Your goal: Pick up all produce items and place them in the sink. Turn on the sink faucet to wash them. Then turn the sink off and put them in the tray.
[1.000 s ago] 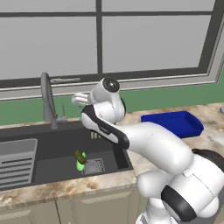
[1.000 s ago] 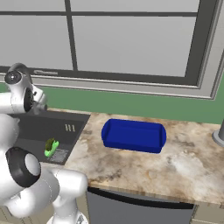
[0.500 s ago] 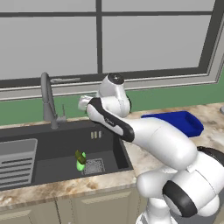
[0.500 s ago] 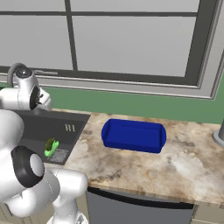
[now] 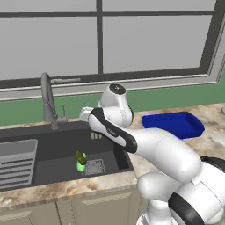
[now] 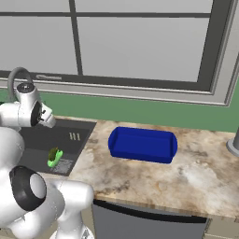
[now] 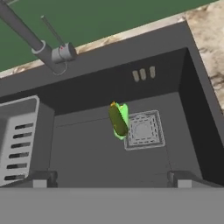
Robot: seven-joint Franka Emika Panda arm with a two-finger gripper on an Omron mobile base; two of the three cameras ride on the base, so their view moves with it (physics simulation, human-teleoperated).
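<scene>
Two produce items lie together on the floor of the dark sink (image 5: 52, 140), beside the square drain grate (image 7: 142, 130). The olive one (image 7: 116, 119) rests on the lime green one (image 7: 124, 114); they also show as the produce pair (image 5: 81, 161) (image 6: 54, 158). My gripper (image 5: 84, 114) (image 6: 46, 116) (image 7: 111, 179) hovers open above the basin, well clear of them, with nothing between its fingertips (image 7: 40, 178). The gooseneck sink faucet (image 5: 47, 99) (image 7: 28, 35) stands behind the basin to the left, its thin lever (image 7: 52, 30) beside it. On the counter to the right sits the blue tray (image 5: 173, 124) (image 6: 142, 144).
A light grey ribbed rack (image 5: 15, 162) (image 7: 17, 142) fills the basin's left end. The marble counter (image 6: 186, 177) runs right of the sink, with a grey object (image 6: 233, 144) at its far right. A green wall and a window rise behind.
My hand has dropped a little over the sink and the upper arm has swung slightly right. The jaws stayed open. The produce has not moved.
</scene>
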